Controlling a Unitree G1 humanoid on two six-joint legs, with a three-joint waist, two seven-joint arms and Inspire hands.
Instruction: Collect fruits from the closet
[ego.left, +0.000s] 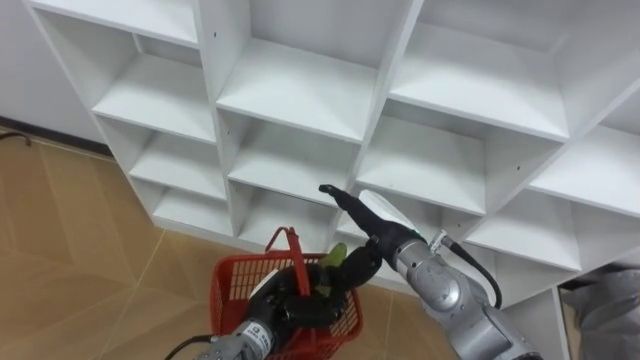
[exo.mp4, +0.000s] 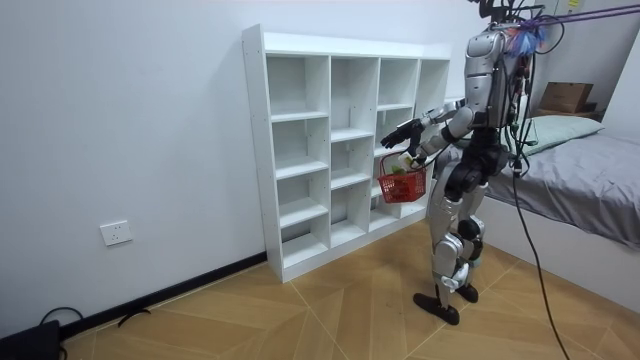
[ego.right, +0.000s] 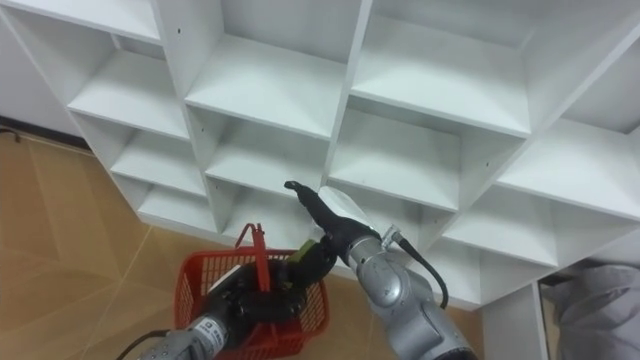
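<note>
I stand facing the white closet (ego.left: 300, 90), whose open compartments in front of me hold nothing. My left hand (ego.left: 288, 305) is shut on the upright handle of a red mesh basket (ego.left: 225, 278), which hangs at waist height in the room view (exo.mp4: 402, 186). A green fruit (ego.left: 333, 258) lies at the basket's right rim. Just above that fruit, my right hand (ego.left: 372, 245) hovers open, the fingers pointing up toward the shelves and the thumb reaching down at the basket.
Wooden floor (ego.left: 70, 230) lies to the left of the closet. In the room view a bed (exo.mp4: 590, 170) stands close behind me with a cardboard box (exo.mp4: 565, 97) on it, and a wall socket (exo.mp4: 116, 232) sits low on the wall.
</note>
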